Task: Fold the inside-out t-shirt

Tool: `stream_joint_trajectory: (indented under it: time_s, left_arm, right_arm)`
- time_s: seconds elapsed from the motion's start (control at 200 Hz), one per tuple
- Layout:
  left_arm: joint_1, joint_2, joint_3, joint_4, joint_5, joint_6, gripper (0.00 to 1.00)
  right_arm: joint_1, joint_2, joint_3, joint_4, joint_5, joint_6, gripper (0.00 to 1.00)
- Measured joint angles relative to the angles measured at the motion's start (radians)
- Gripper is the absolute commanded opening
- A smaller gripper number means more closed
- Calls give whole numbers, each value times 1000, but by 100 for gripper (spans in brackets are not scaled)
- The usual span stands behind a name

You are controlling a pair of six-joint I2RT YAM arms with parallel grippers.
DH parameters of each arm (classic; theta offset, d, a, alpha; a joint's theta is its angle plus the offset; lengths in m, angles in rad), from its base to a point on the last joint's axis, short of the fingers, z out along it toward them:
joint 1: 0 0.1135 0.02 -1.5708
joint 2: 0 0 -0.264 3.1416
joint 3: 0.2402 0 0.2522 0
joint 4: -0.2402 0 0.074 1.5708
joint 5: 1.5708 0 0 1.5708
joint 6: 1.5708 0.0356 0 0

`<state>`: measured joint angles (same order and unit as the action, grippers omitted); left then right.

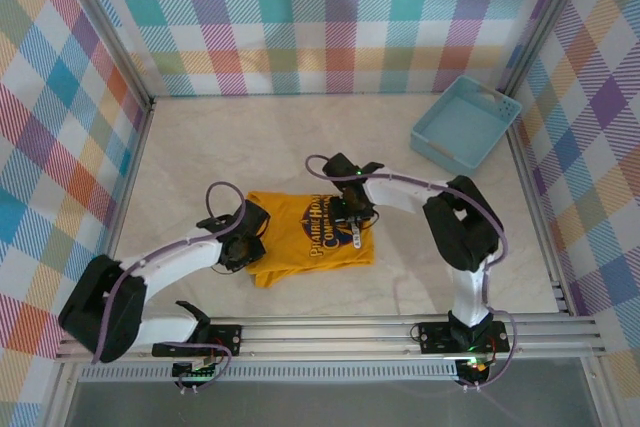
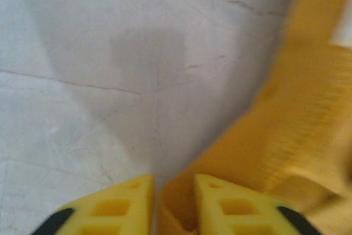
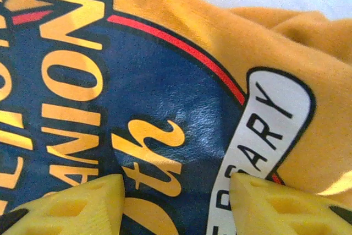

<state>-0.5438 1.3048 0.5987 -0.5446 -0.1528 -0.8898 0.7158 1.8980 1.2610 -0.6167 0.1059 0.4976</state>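
My left claw is nearly pressed together, about to pinch an edge of the inside-out t-shirt; bare desk lies beyond it. My right claw stands spread, poised low over the dark lettering and gripping nothing. The shirt lies folded flat mid-desk between my arms, print up, well apart from the light blue basket. My worry: the left pinch may come out shallow, so a pull could slip free, or lift one layer and drag the bundle askew.
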Motion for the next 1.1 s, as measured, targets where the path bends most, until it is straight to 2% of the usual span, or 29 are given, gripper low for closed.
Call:
stream_joint_trajectory:
  time_s: [0.15,0.28,0.38,0.495,0.61,0.7,0.82,0.94,1.025,1.1]
  left_arm:
    - [45,134,113,-77,24,59,13]
    - [89,296,281,-135,39,151,12]
    - [108,414,456,-81,32,216,21]
    - [107,405,551,-66,2,254,31]
    - [80,251,499,-120,-80,218,46]
    - [31,54,391,-161,-106,157,50]
    - [-119,-130,256,-167,-106,29,51]
    - [-219,-120,156,-123,-75,-100,49]
    - [-227,-73,88,-72,-59,-168,47]
    - [-216,-21,46,-29,-50,-203,40]
  right_arm:
    - [0,-138,-183,27,-13,114,51]
    - [53,-270,-299,34,-24,216,52]
    - [137,-308,-285,31,-47,253,56]
    - [185,-310,-206,12,-53,247,62]
    - [120,-315,-150,14,-34,190,64]
    - [16,-277,-93,3,-25,116,64]
    - [-86,-156,-2,6,-7,40,62]
    - [-131,-56,18,0,5,-3,59]
    - [-140,-28,2,-8,8,-13,58]
    - [-140,-45,-53,2,5,-12,56]
